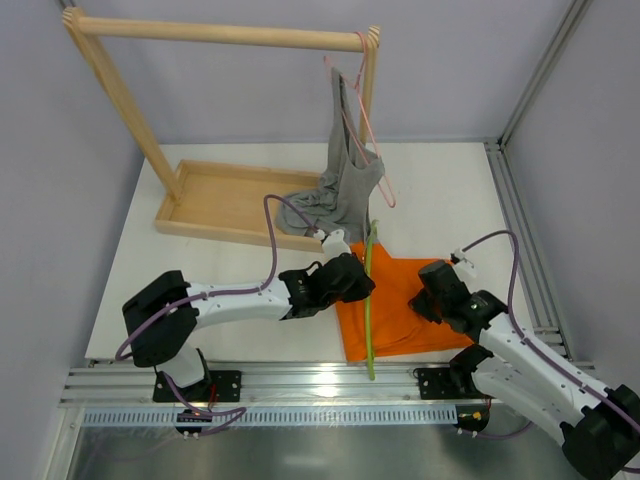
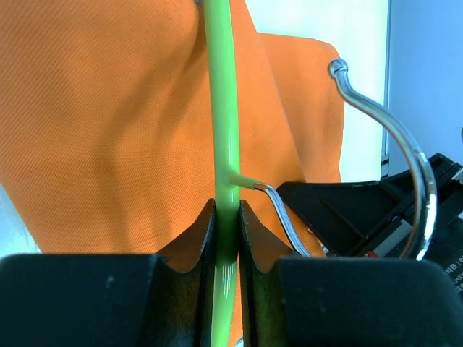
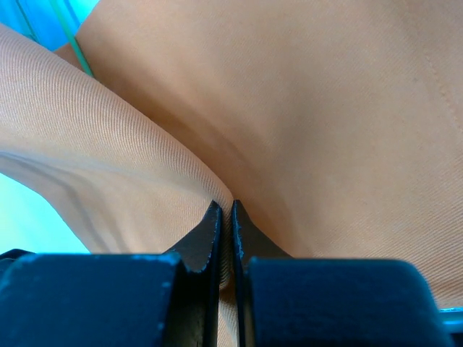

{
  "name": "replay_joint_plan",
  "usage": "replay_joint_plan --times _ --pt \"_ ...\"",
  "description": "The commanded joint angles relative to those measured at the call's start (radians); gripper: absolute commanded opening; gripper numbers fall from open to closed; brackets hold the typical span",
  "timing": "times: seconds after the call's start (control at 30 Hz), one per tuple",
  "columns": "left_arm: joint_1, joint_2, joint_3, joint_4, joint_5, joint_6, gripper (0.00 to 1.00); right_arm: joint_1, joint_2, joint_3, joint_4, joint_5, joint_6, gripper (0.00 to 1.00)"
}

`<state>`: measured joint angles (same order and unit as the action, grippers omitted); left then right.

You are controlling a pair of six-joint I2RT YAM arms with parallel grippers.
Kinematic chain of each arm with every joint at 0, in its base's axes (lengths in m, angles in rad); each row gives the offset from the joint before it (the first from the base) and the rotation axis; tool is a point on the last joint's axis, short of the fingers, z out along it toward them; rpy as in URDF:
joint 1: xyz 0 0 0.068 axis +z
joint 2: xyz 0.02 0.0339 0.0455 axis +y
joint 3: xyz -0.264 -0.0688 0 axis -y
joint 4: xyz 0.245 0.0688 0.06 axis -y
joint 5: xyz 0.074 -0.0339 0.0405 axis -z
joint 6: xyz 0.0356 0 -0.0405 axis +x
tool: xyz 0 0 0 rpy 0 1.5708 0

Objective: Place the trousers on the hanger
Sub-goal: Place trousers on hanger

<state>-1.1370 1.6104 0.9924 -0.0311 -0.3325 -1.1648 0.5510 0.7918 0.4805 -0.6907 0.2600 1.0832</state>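
**Top view.** The large bright orange cloth trousers (image 1: 405, 300) lie folded on the white bench (image 1: 450, 190), close to its near edge and right of its middle. The thin lime-green clothes hanger (image 1: 370, 310) crosses their left side, running from the near edge toward the far one. The left jaws meet it partway along, and the right jaws are down on the cloth near its middle. Toward the far edge, a grey garment (image 1: 345, 190) on a thin pink hanger (image 1: 378, 170) hangs from a wooden rail (image 1: 220, 33).

**Left wrist view.** The left jaws are nearly closed, clamped on the green bar just below where the metal hook (image 2: 405, 144) branches off, with orange cloth behind.

**Right wrist view.** The right jaws are pinched fully together on a raised fold of the trousers.

With both grips made, the step in hand looks like drawing the cloth over the hanger bar. The next move probably calls for lifting that fold and carrying it across the bar while the left arm holds the hanger steady.

From above, the hanger shows only as 1 thin line, so its full shape is hidden. Both sets of jaw tips sit under their wrists there. How many layers are pinched — 1 or more — I cannot tell.
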Motion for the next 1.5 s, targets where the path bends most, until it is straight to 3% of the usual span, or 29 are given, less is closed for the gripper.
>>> replay_joint_plan --times 0.0,0.3,0.5,0.57,0.67,0.87,1.03,1.1,1.13,1.17,1.2,1.27,1.37,1.47 --pt "0.011 0.000 -0.028 -0.104 -0.069 0.019 0.00 -0.010 -0.046 -0.055 -0.156 0.099 0.052 0.04" --pt "0.010 0.006 -0.001 -0.165 -0.105 0.021 0.00 -0.010 -0.108 -0.060 -0.190 0.110 0.084 0.04" --pt "0.010 -0.010 -0.009 -0.191 -0.122 0.027 0.00 -0.008 -0.164 0.018 -0.289 0.251 0.127 0.04" --pt "0.010 -0.012 -0.011 -0.193 -0.119 0.033 0.00 -0.008 -0.169 0.075 -0.396 0.333 0.191 0.04" --pt "0.010 -0.007 -0.003 -0.193 -0.109 0.043 0.01 -0.008 -0.174 0.081 -0.378 0.350 0.190 0.04" --pt "0.008 0.014 0.006 -0.182 -0.085 0.073 0.00 -0.010 -0.076 0.130 -0.559 0.564 0.421 0.04" --pt "0.008 0.034 0.015 -0.178 -0.063 0.085 0.00 -0.013 -0.008 0.197 -0.669 0.613 0.551 0.04" --pt "0.008 0.036 0.014 -0.174 -0.057 0.094 0.00 -0.013 -0.002 0.207 -0.621 0.604 0.479 0.10" --pt "0.008 0.037 0.012 -0.162 -0.040 0.109 0.00 -0.013 -0.005 0.219 -0.591 0.587 0.427 0.25" --pt "0.008 0.033 -0.001 -0.145 -0.027 0.120 0.00 -0.013 -0.022 0.225 -0.555 0.576 0.350 0.29" --pt "0.008 0.020 -0.009 -0.129 -0.010 0.129 0.00 -0.011 -0.040 0.227 -0.426 0.559 0.163 0.33" --pt "0.008 0.006 -0.052 -0.087 0.027 0.136 0.00 -0.019 -0.121 0.198 -0.231 0.411 -0.120 0.53" --pt "0.008 -0.035 -0.124 -0.007 0.072 0.129 0.00 -0.048 -0.207 0.164 -0.040 0.270 -0.334 0.58" --pt "0.009 -0.056 -0.150 0.019 0.084 0.120 0.00 -0.146 -0.174 0.185 -0.008 0.097 -0.462 0.60"
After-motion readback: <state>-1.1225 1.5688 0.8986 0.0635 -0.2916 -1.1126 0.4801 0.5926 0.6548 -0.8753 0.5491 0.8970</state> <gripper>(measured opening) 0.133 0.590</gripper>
